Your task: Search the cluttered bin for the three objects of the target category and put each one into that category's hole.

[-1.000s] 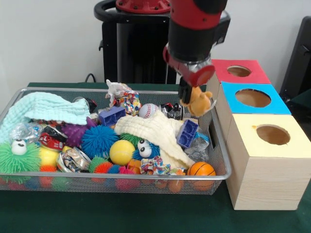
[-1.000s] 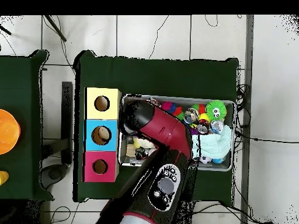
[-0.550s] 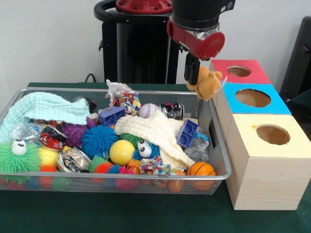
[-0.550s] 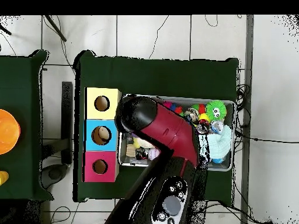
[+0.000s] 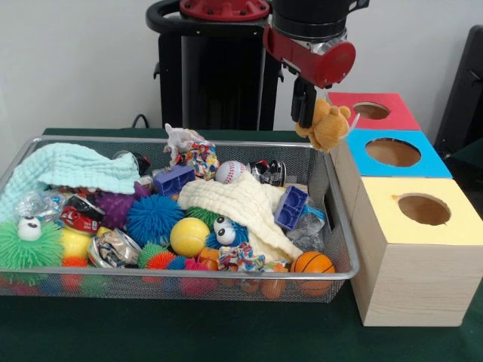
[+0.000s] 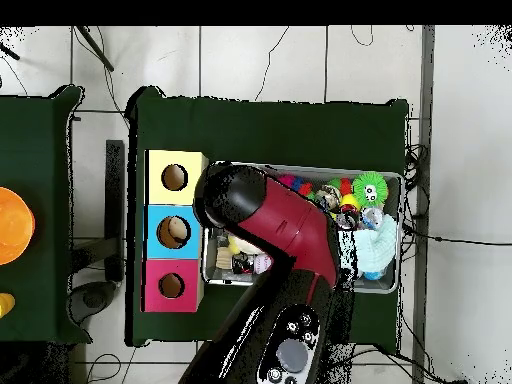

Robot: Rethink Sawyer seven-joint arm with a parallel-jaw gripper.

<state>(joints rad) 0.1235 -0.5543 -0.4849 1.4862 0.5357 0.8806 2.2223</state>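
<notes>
My gripper (image 5: 308, 121) is shut on a small tan plush toy (image 5: 327, 126), which hangs above the bin's right end, beside the boxes. The wire bin (image 5: 45, 273) holds a clutter of toys. Three boxes stand to its right: a red one (image 5: 391, 113), a blue one (image 5: 419, 161) and a yellow one (image 5: 453, 221), each with a round hole on top. In the overhead view my arm (image 6: 268, 225) covers the gripper and the plush; the yellow box (image 6: 192, 162), blue box (image 6: 155, 215) and red box (image 6: 155, 298) lie left of the bin.
In the bin lie a cream cloth (image 5: 241, 204), a mint cloth (image 5: 68, 170), a baseball (image 5: 230, 172), a yellow ball (image 5: 189, 236), a small basketball (image 5: 312, 263), blue blocks (image 5: 291, 207) and spiky balls (image 5: 153, 219). An orange object (image 6: 12, 225) sits on a side table.
My gripper has lifted the plush out of the bin and carried it up and right, toward the boxes. The bin's contents have not shifted.
</notes>
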